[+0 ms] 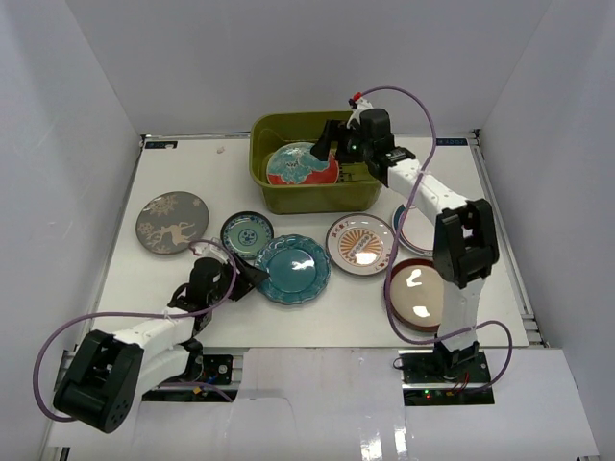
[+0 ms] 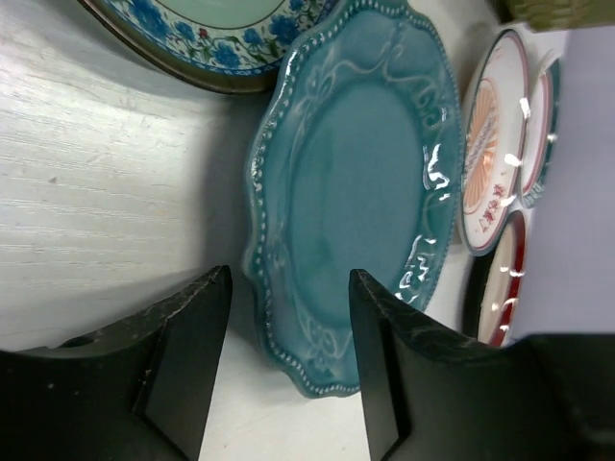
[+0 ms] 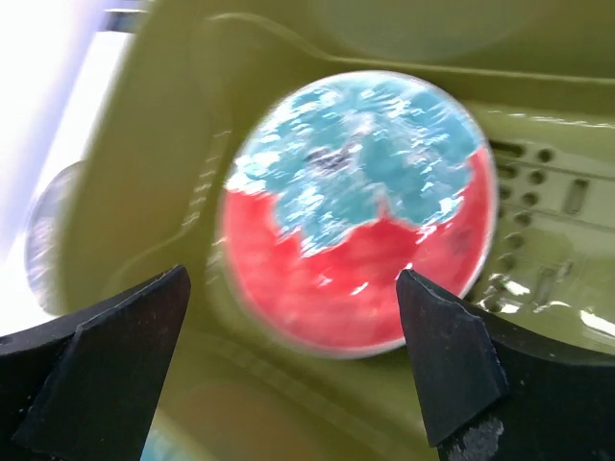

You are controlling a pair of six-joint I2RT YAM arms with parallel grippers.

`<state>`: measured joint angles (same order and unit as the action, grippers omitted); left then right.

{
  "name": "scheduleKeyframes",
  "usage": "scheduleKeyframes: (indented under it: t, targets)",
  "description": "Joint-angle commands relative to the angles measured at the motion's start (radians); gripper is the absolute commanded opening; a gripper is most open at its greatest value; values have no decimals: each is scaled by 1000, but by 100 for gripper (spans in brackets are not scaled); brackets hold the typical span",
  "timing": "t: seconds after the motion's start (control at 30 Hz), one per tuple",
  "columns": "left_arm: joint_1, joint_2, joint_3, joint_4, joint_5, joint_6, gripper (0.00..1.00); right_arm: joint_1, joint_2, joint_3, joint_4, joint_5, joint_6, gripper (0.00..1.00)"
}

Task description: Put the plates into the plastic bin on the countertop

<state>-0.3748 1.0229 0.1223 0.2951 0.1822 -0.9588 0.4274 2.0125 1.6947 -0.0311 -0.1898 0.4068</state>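
Note:
The olive-green plastic bin (image 1: 356, 200) stands at the back of the white countertop (image 1: 317, 322). A red-and-teal plate (image 1: 301, 165) (image 3: 356, 211) lies inside it, blurred in the right wrist view. My right gripper (image 1: 329, 144) (image 3: 293, 307) hangs open above that plate, touching nothing. The scalloped teal plate (image 1: 293, 269) (image 2: 356, 192) lies flat at the middle front. My left gripper (image 1: 252, 279) (image 2: 288, 317) is low at its left edge, open, with the rim between the jaws and a gap on one side.
A grey deer plate (image 1: 172, 222) and a small teal-patterned plate (image 1: 247, 233) lie to the left. An orange sunburst plate (image 1: 360, 243) and a dark red-rimmed plate (image 1: 418, 293) lie to the right. A white green-rimmed plate (image 1: 405, 223) is half hidden behind the right arm.

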Motion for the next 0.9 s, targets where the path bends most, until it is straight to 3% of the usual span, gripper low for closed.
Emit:
scheduleKeyframes:
  t: [0.0,0.23,0.27,0.3,0.4,0.5,0.73,0.87]
  targets:
    - [-3,60,-75,128,3,-37,62,2,-189,-127,175,-46,6,93]
    - [-4,147,-119,278,-41,-47,44,36,-503,-565,403,-138,110,93]
    - [-4,152,-136,286,-47,-50,38,43,-538,-666,424,-140,121,93]
    - [-6,151,-142,288,-64,-52,22,50,-604,-717,442,-137,145,93]
    - [-6,109,-154,267,-82,-54,0,91,-720,-922,526,-122,187,94]
    - [-6,34,-136,162,-79,-28,0,129,-811,-1076,525,-143,224,95]
    - [-12,-377,-124,-164,13,-44,0,162,-985,-1346,477,-191,293,94]
    - [-12,-573,-72,-209,132,-116,0,175,-988,-1397,497,-224,317,90]
